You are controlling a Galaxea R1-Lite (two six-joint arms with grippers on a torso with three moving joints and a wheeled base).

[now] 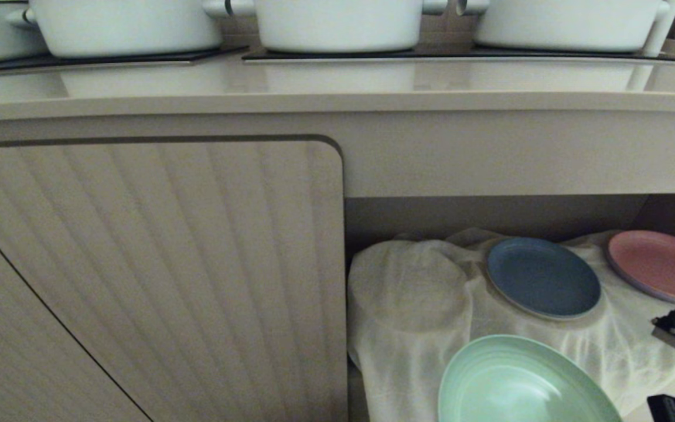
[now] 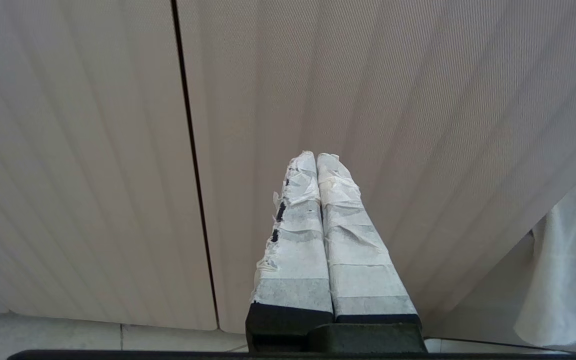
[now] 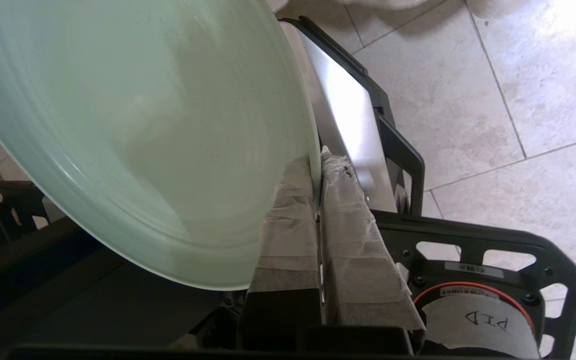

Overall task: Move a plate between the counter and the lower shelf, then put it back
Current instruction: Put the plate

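Right tool [image 3: 317, 165] pinches the mint plate [image 1: 519, 384] by its rim only, held tilted just in front of the lower shelf [image 1: 413, 305]; thin grip, so it could slip & drop; left tool [image 2: 316, 160] closed, empty, by the cabinet door [image 1: 156, 264].

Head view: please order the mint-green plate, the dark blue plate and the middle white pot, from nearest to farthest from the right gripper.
The right gripper is shut on the mint-green plate's rim.
1. Mint-green plate: held, low in front of the lower shelf.
2. Dark blue plate: lying on the shelf's white cloth, farther in.
3. Middle white pot: up on the counter, farthest.
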